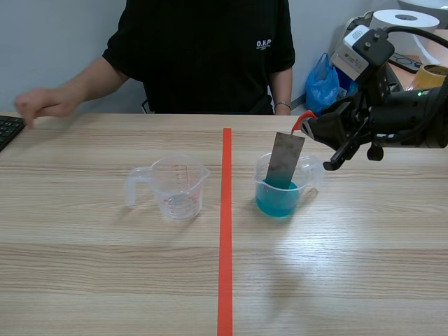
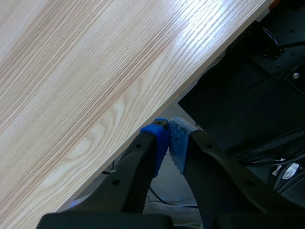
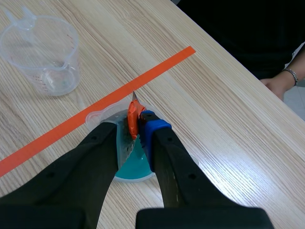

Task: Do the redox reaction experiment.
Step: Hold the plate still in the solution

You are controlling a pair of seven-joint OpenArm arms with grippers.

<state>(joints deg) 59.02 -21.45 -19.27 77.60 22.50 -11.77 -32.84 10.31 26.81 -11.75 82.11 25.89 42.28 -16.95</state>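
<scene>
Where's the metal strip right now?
In the scene view, the metal strip hangs right of the red tape line, pinched at its top by the right gripper, its lower end inside the cup of blue liquid.

You have a thin grey metal strip [image 1: 285,159] that stands almost upright, a little tilted, with its lower end dipped into the blue liquid [image 1: 276,201] of a clear plastic measuring cup [image 1: 311,171], just right of the red line [image 1: 225,231]. The right gripper [image 1: 306,124] pinches the strip at its top end, where an orange-red piece shows. A second clear cup [image 1: 178,183], empty and with red marks, stands upright left of the line, with its handle pointing left.
</scene>
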